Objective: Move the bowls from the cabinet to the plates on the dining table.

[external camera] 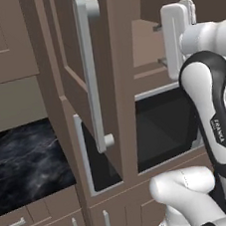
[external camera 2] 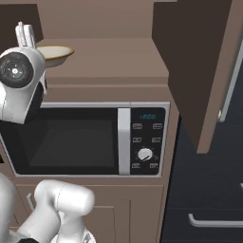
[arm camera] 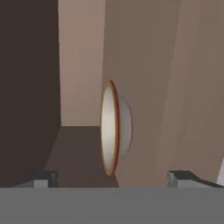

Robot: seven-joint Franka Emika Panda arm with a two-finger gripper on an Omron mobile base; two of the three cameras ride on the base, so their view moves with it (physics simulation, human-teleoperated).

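The cream bowl (external camera 2: pixel 55 53) sits on the cabinet shelf (external camera 2: pixel 104 66) above the microwave (external camera 2: pixel 85 140), at the shelf's left end. The gripper (arm camera: pixel 116 179) is in front of the cabinet, rolled on its side, fingers (arm camera: pixel 43 178) spread wide and empty, the bowl ahead between them, not touched. The open door (external camera: pixel 87 73) with its long bar handle (external camera: pixel 91 75) hangs to the left, close beside the arm (external camera: pixel 213 117). A marble counter (external camera: pixel 26 163) lies further left.
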